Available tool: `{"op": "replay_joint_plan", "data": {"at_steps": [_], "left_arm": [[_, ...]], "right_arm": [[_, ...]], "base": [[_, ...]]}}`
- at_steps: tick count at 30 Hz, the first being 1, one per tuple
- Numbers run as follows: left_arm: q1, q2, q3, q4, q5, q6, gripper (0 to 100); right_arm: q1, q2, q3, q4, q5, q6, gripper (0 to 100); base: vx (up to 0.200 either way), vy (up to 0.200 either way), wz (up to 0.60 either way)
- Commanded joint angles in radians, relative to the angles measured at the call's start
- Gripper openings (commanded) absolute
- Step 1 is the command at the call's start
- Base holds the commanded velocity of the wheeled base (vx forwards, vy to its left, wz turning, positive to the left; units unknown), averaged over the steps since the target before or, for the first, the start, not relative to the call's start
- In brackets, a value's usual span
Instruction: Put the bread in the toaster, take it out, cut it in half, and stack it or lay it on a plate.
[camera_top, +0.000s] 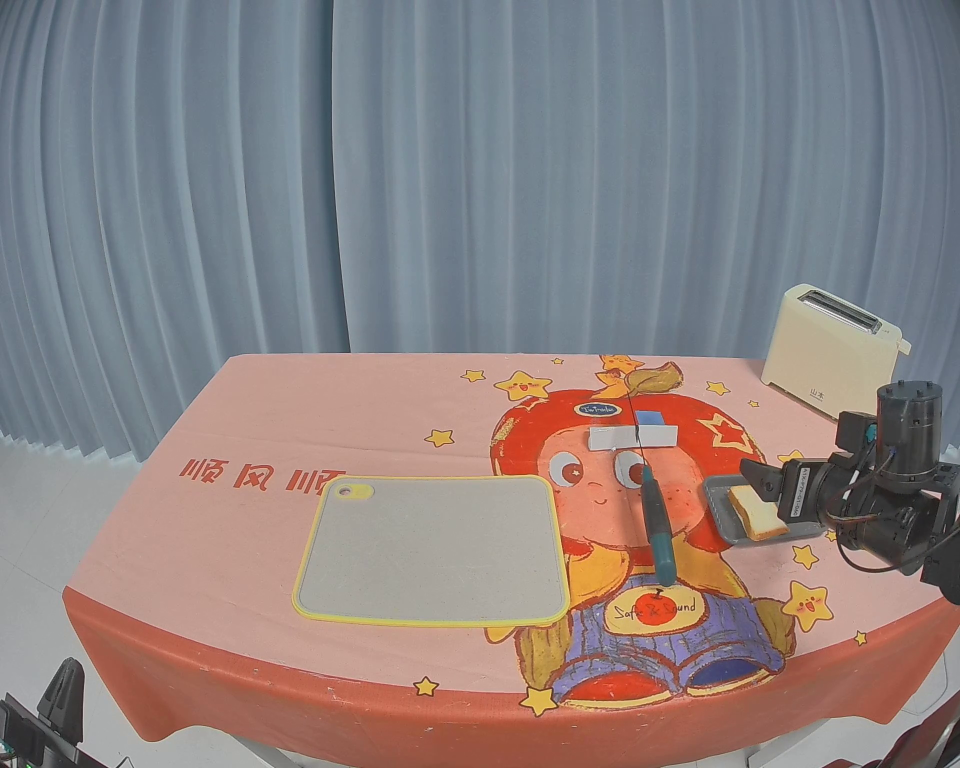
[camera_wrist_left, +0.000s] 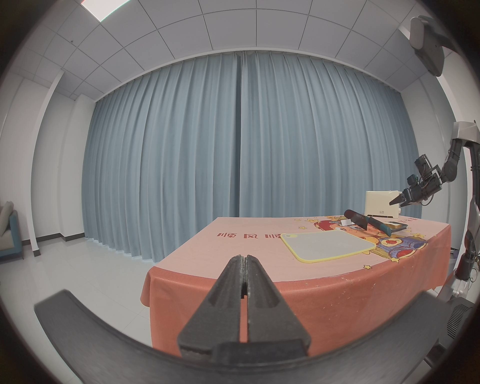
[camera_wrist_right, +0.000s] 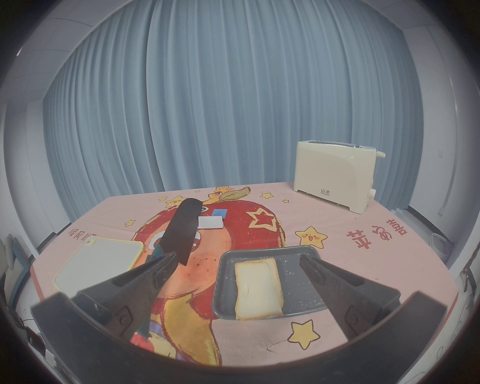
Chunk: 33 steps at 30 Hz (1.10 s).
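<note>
Pink tablecloth (camera_top: 300, 420). Right gripper (camera_wrist_right: 237, 261) spread wide, aimed at bread (camera_wrist_right: 258, 288) in tray (camera_wrist_right: 300, 260), likely lining up grab for toaster (camera_top: 835, 350). Left gripper (camera_wrist_left: 245, 270) pressed together, parked off table.

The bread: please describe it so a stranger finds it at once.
On the pink table, look at the robot's right side, nearer than the cream toaster. A small grey tray there holds the bread: one pale square slice, lying flat.

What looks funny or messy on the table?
Only the teal-handled knife with the black blade: its handle rests on the printed pink tablecloth while the blade tilts up into the air, seemingly propped on a small white and blue block. Nothing looks spilled or broken.
</note>
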<state>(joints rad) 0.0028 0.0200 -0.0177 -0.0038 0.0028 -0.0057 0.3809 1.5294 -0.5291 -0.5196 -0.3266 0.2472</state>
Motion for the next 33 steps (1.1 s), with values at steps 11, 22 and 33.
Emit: {"op": "replay_joint_plan", "data": {"at_steps": [11, 22, 33], "left_arm": [[0.000, 0.001, 0.018, -0.001, 0.002, -0.002, 0], [0.000, 0.001, 0.018, -0.001, 0.000, -0.002, 0], [0.000, 0.001, 0.018, -0.001, 0.000, 0.000, 0]], "right_arm": [[0.055, -0.115, 0.028, -0.002, 0.003, -0.020, 100], [0.059, -0.124, 0.029, 0.000, 0.008, -0.022, 100], [0.059, -0.143, 0.031, 0.001, 0.008, -0.025, 100]], "base": [[0.000, 0.000, 0.00], [0.000, 0.000, 0.00], [0.000, 0.000, 0.00]]}}
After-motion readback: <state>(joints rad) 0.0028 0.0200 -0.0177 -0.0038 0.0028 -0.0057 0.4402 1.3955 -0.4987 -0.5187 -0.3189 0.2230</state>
